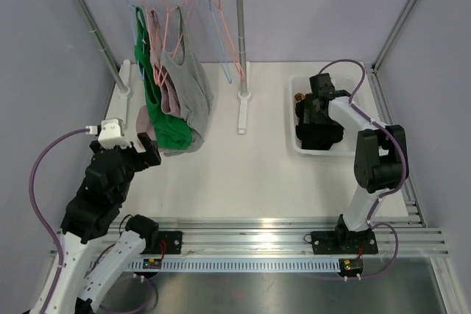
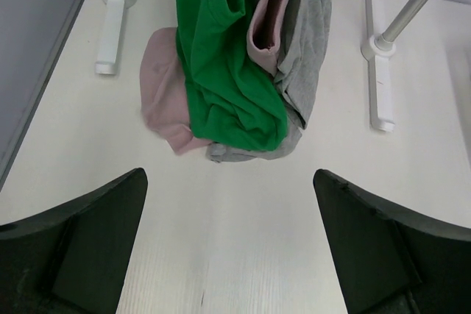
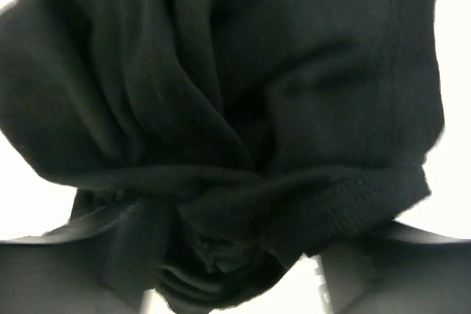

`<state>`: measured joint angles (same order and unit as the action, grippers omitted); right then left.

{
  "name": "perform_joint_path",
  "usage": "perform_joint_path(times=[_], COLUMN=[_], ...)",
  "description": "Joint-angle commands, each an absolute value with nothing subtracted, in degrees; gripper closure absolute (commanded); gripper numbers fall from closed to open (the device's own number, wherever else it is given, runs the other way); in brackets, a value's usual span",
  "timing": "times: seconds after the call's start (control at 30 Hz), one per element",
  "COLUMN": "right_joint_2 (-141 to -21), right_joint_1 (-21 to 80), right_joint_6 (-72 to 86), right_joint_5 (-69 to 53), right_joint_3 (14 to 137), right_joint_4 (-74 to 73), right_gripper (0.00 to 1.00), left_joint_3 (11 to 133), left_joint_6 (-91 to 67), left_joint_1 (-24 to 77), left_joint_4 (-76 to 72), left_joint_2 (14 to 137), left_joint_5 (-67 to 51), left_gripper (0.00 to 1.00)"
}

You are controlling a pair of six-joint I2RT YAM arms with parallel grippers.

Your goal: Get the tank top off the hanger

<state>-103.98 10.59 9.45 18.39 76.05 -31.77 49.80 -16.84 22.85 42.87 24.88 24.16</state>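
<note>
Garments on a white clothes rack (image 1: 238, 49) at the far left of the table (image 1: 257, 174): a green tank top (image 1: 151, 90), a pink one (image 1: 157, 49) and a grey one (image 1: 188, 86), each on a thin wire hanger (image 1: 171, 9), bunched so closely that their hems overlap and sag to the tabletop; further bare hangers in pink and blue hang to their right. Left gripper (image 2: 229, 244) sits low on the near left, just short of the hanging clothes, jaws spread wide with nothing between them; its wrist view shows the green top (image 2: 221, 56) in front, pink fabric (image 2: 163, 101) spilling out to the left and grey (image 2: 309, 42) to the right, all cut off at the top edge so the hangers cannot be seen there. Right gripper (image 1: 315, 108) reaches into a white bin (image 1: 300, 148) on the right side of the table, over a heap of black cloth (image 3: 228, 115). In the right wrist view this cloth fills nearly the whole frame, and the fingers (image 3: 66, 277) show only as dark shapes at the bottom corners, parted, with folds bulging between them; whether they still grip the cloth is hard to make out. A brownish item (image 1: 299, 97) at the bin's far left corner is too hidden to identify.
</note>
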Motion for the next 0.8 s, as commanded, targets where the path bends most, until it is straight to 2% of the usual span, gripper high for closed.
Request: perform_joint_path(times=[0.0,0.2,0.23,0.33,0.47,0.57,0.63,0.73,0.77], right_joint_2=[-98.89,-89.84,-86.34,-77.83,-66.99,-60.22,-56.36,-52.65,-52.04], right_joint_1=[10.28,10.46,10.37,10.37,10.37,10.37,10.37,10.46,10.37], right_joint_6=[12.04,13.36,14.14,14.5,18.7,22.23,24.42,27.15,27.68], right_joint_5=[21.34,24.53,23.91,11.82,-16.08,-25.71,-27.85,-33.38,-34.7], right_joint_3=[81.46,89.73,89.56,85.09,75.7,67.88,65.66,61.97,60.83], right_joint_4=[-35.76,-46.22,-46.58,-43.6,-33.79,-28.93,-27.78,-25.93,-26.1], right_gripper=[0.01,0.0,0.0,0.01,0.0,0.01,0.0,0.05,0.06], left_joint_3=[59.9,75.74,81.42,90.48,100.51,107.98,111.43,118.81,120.48], left_joint_6=[-17.58,-14.52,-14.33,-13.01,-9.6,-6.44,-5.89,-4.75,-3.7], left_joint_1=[22.59,22.59,22.59,22.59,22.59,22.33,21.54,19.69,19.34], left_joint_4=[43.76,46.67,48.24,48.78,47.38,46.23,45.27,44.74,44.56], left_joint_2=[31.35,43.13,47.59,56.73,66.5,74.84,78.56,86.99,88.84], left_joint_5=[20.57,15.39,15.12,15.2,14.51,12.59,13.09,11.43,11.34], left_gripper=[0.01,0.01,0.01,0.01,0.01,0.01,0.01,0.01,0.05])
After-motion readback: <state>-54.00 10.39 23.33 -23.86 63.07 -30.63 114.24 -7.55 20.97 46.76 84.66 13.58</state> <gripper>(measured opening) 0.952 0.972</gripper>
